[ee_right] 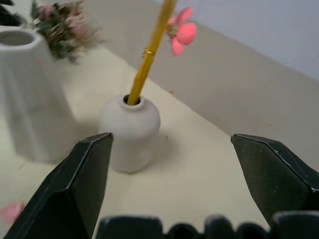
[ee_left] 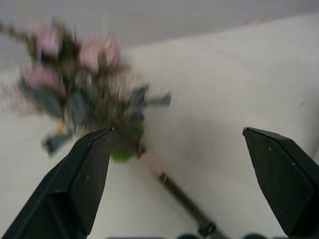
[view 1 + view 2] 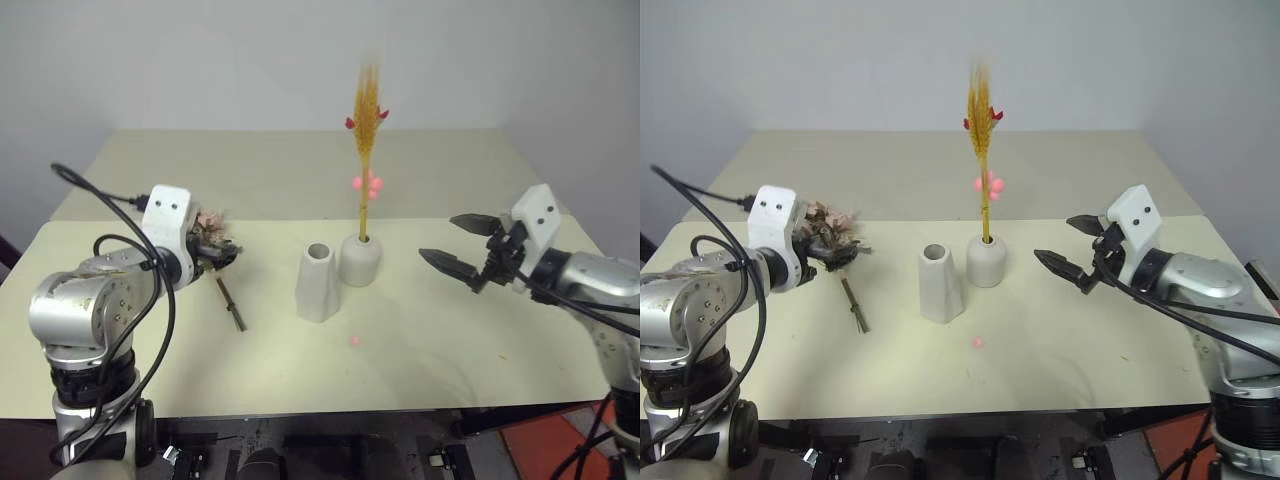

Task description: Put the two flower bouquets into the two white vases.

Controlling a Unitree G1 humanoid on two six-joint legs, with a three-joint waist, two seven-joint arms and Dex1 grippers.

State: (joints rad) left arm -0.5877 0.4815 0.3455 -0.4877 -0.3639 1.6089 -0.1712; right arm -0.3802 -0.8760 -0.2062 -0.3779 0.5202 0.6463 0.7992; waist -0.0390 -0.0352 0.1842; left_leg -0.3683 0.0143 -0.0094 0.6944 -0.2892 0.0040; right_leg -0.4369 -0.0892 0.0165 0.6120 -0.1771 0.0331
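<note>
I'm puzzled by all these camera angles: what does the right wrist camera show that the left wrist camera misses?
Right wrist camera: the yellow bunch standing in the round vase, the taller vase beside it, and the open right gripper.
Left wrist camera: the rose bouquet's stem lying on the table, between the open left gripper fingers.
Both: the rose bouquet and the table.

The rose bouquet is blurred in the left wrist view, and in the head views its blossoms are partly hidden behind the left gripper. The tip of the yellow stalk bouquet is smeared at the top in the head views and is cut off by the upper edge in the right wrist view. The taller vase is cut by that view's side edge, and the small pink speck in front of the vases is too small to identify.
</note>
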